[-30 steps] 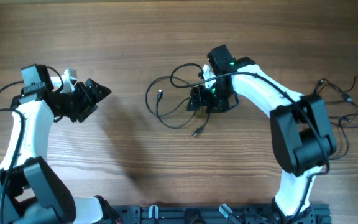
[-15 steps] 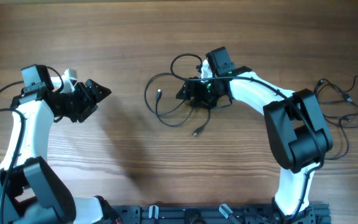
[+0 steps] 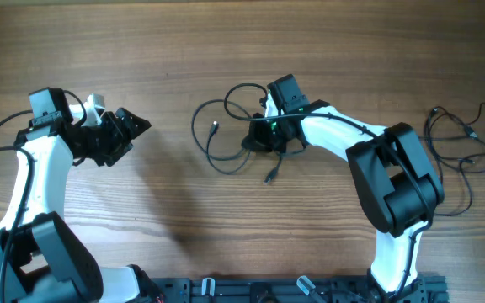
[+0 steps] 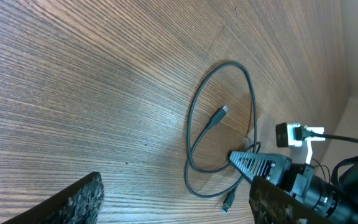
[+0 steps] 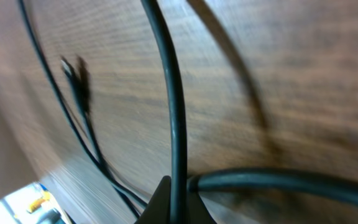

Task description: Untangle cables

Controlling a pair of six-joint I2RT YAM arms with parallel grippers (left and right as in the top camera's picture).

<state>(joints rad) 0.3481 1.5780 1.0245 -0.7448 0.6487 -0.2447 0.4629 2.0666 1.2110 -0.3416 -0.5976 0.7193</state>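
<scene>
A tangle of thin black cables (image 3: 226, 135) lies in loops at mid-table, with one plug end (image 3: 215, 128) inside the loops and another (image 3: 268, 178) below them. My right gripper (image 3: 255, 139) is low at the tangle's right side and shut on a cable. In the right wrist view that cable (image 5: 174, 106) runs straight up from my pinched gripper (image 5: 176, 202). My left gripper (image 3: 133, 126) hovers open well left of the tangle. The left wrist view shows the loops (image 4: 194, 124) ahead of my left gripper (image 4: 179, 211), with nothing between its fingers.
A second bundle of black cable (image 3: 461, 143) lies loose at the table's right edge, beside the right arm's base. The left arm's own cable (image 3: 2, 130) loops at the far left. A black rail (image 3: 268, 290) runs along the near edge.
The right gripper slid left across the tangle and closed on a cable, dragging the loops slightly left. The left arm stayed where it was, still open.
</scene>
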